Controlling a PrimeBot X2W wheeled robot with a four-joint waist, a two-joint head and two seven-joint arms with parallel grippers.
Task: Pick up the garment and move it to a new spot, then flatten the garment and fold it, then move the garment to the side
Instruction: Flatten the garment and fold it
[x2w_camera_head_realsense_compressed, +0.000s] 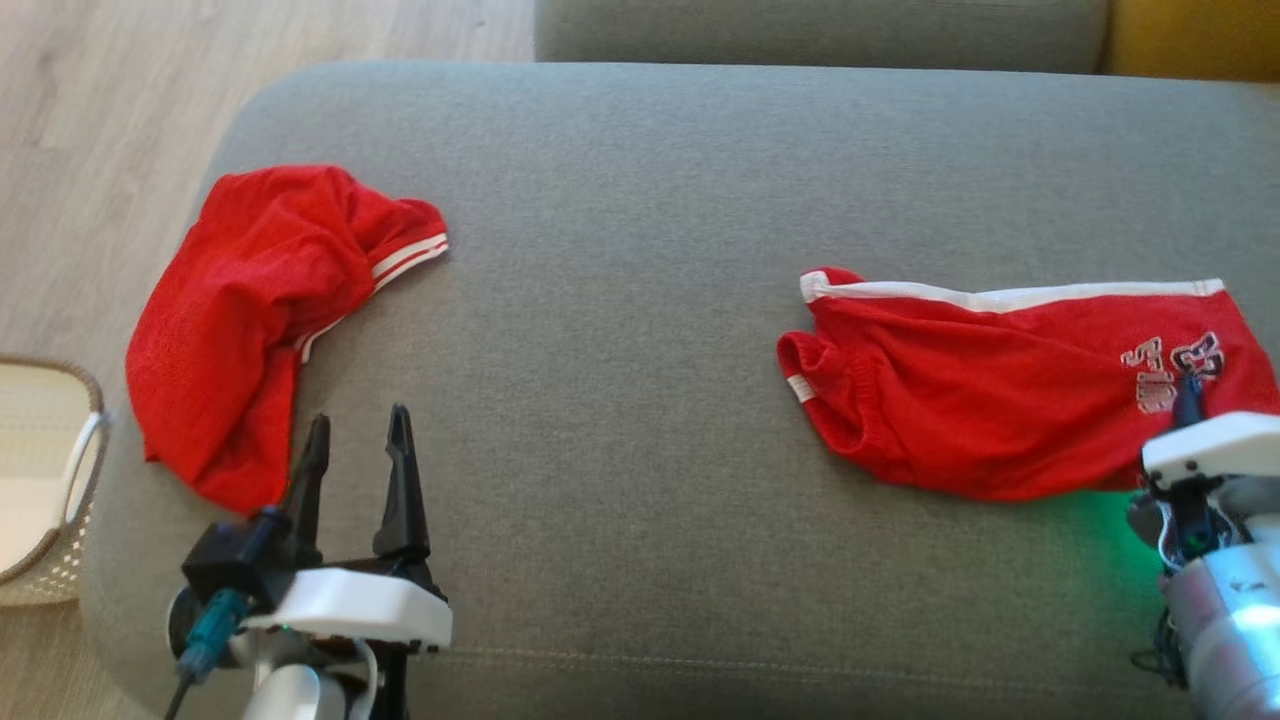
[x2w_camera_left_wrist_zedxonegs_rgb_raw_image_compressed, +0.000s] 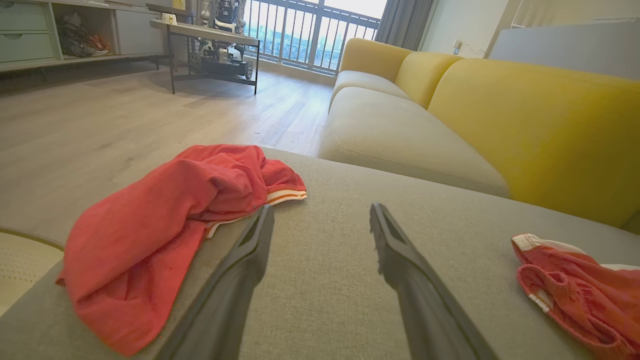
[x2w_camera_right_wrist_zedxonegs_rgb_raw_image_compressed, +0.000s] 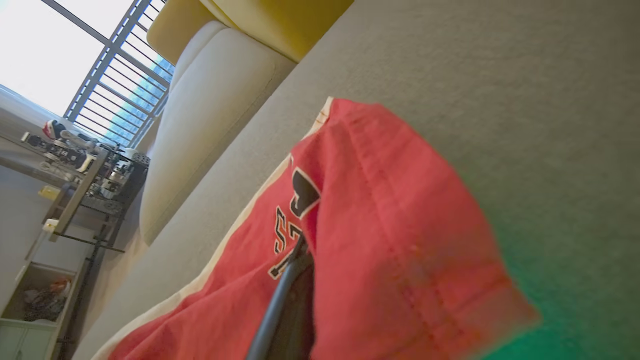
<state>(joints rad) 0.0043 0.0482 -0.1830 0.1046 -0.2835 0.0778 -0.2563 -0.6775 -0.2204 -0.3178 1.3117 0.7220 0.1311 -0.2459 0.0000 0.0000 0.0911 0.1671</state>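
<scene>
A broad grey-green cushion (x2w_camera_head_realsense_compressed: 640, 300) spans the scene, with pale wooden floor (x2w_camera_head_realsense_compressed: 100, 100) beyond its left edge, a yellow sofa back (x2w_camera_left_wrist_zedxonegs_rgb_raw_image_compressed: 550, 130) to the far right and the rim of a woven basket (x2w_camera_head_realsense_compressed: 95, 405) at the near left. The red garment with lettering (x2w_camera_head_realsense_compressed: 980, 400) lies spread on the right part of the cushion, its white stripe along the far edge and its printed letters toward the right end. The right arm comes in from the near right corner, its white wrist housing low over the cushion. The right gripper (x2w_camera_head_realsense_compressed: 1188, 395) points away from the robot into the fabric just beside the letters, its jaws pressed together on a fold of that garment. In the right wrist view the cloth wraps over the dark fingers (x2w_camera_right_wrist_zedxonegs_rgb_raw_image_compressed: 280, 305) and rises in a hump around them. A green glow falls on the cushion next to that wrist. At the near left the left gripper (x2w_camera_head_realsense_compressed: 360, 418) hovers over bare cushion, fingers pointing away and spread wide, gripping nothing. Its left finger stands just beside the near edge of a crumpled red garment (x2w_camera_head_realsense_compressed: 250, 300), which lies bunched at the cushion's left side.
</scene>
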